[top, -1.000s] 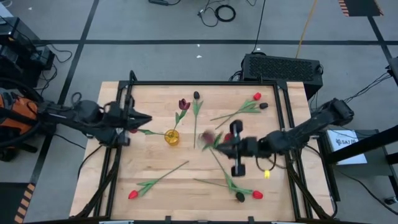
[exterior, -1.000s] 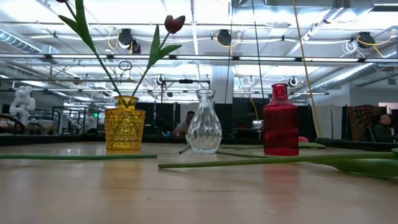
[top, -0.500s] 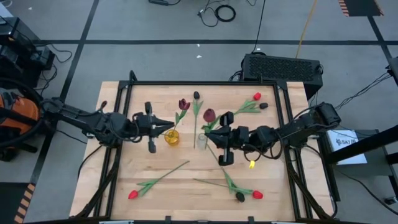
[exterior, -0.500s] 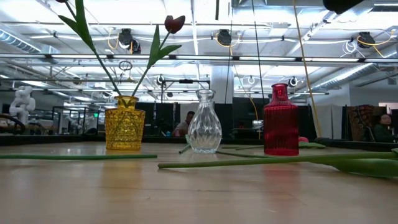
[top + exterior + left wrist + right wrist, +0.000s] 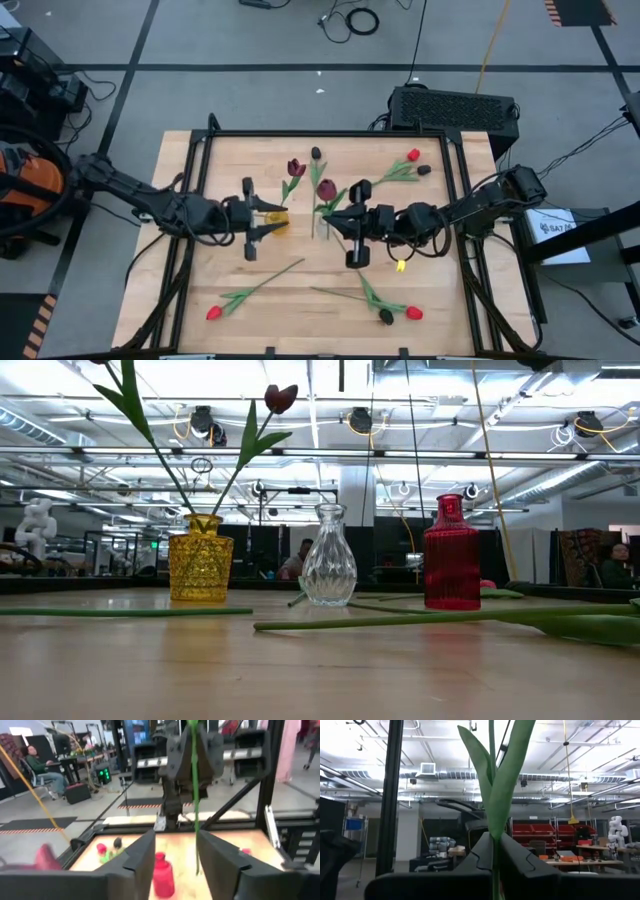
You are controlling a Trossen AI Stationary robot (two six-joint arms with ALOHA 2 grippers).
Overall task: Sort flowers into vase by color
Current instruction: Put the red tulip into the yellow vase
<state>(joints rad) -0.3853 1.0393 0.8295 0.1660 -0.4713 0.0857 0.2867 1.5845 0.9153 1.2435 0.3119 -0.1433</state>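
Wooden table (image 5: 200,280): right gripper (image 5: 330,215) pinches a maroon tulip (image 5: 326,189); left gripper (image 5: 268,213), jaws apart, at yellow glass vase's (image 5: 201,558) nine o'clock.

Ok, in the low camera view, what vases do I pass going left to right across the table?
Yellow vase with flower stems standing in it → clear glass vase → red vase.
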